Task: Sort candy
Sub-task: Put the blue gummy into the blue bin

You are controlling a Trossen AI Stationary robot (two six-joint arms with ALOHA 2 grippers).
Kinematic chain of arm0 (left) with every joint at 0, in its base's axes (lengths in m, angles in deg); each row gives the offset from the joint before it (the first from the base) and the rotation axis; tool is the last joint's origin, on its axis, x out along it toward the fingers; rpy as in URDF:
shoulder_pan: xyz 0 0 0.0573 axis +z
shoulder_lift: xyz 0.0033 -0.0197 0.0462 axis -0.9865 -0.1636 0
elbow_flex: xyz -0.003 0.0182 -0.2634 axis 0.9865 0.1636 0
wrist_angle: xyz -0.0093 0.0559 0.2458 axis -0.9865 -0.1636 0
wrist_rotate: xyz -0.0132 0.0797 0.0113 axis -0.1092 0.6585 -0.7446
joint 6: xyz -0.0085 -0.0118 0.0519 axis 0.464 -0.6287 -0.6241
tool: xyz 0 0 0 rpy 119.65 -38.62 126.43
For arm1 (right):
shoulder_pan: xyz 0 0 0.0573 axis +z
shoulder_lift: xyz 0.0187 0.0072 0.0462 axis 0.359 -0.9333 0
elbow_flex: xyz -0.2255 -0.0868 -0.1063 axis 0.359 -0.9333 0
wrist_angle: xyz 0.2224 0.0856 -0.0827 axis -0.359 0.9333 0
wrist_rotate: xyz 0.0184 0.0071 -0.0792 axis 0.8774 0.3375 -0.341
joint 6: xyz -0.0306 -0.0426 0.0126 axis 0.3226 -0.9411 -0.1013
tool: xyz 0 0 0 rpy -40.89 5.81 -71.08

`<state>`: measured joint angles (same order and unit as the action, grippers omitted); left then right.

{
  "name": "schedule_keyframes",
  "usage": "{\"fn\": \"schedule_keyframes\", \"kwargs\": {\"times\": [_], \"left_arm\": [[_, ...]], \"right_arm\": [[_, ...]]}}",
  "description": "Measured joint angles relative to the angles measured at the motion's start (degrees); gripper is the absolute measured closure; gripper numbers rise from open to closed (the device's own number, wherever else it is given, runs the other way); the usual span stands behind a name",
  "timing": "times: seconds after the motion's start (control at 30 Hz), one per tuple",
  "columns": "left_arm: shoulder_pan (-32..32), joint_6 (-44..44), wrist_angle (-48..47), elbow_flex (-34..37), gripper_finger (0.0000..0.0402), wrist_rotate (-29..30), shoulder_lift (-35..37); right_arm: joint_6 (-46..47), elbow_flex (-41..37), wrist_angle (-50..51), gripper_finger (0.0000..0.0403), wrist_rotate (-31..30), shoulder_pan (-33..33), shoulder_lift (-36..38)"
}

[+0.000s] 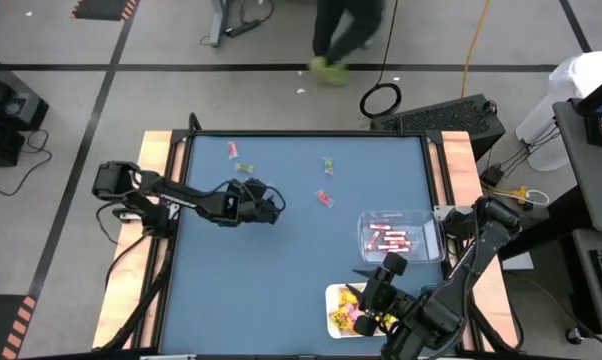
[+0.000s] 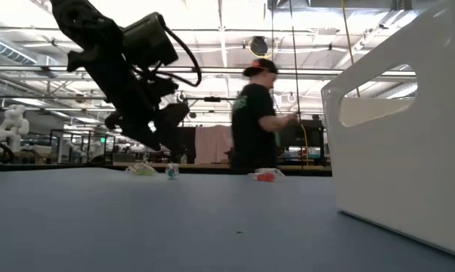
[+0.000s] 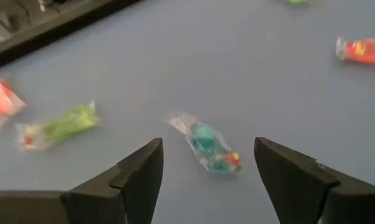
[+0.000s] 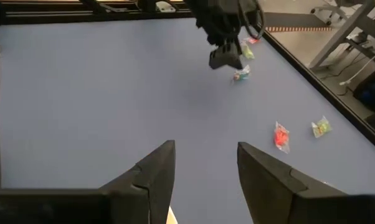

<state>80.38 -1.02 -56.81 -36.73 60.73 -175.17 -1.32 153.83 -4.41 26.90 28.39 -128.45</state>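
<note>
We see the left gripper (image 3: 206, 165) spread wide and empty over a teal candy (image 3: 207, 145) lying between its fingers on the table (image 1: 281, 270), at ten o'clock. The right gripper (image 4: 203, 165), parted and empty, hovers at five o'clock over the yellow candies (image 1: 341, 312).

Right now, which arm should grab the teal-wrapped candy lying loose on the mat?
Left. The left gripper hangs open right over the teal candy, which lies between its fingers. The right gripper, also open, sits at the table's opposite side by the yellow candy tray, far from it.
</note>
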Motion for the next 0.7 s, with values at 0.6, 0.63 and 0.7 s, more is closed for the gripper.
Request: {"fn": "schedule_keyframes", "kwargs": {"times": [0.6,0.63,0.7], "left_arm": [[0.19,4.51,10.22,-0.02,0.0150,1.99,-12.23],[0.19,4.49,10.33,-0.02,0.0154,1.99,-12.52],[0.19,4.33,10.44,-0.02,0.0165,1.99,-12.85]], "right_arm": [[-0.34,0.00,-0.05,0.0241,-0.73,-1.38,-0.09],[-0.68,0.00,-0.10,0.0241,-0.86,-1.47,-0.09],[-1.36,0.00,-0.60,0.0241,-1.36,-1.57,-0.09]]}}
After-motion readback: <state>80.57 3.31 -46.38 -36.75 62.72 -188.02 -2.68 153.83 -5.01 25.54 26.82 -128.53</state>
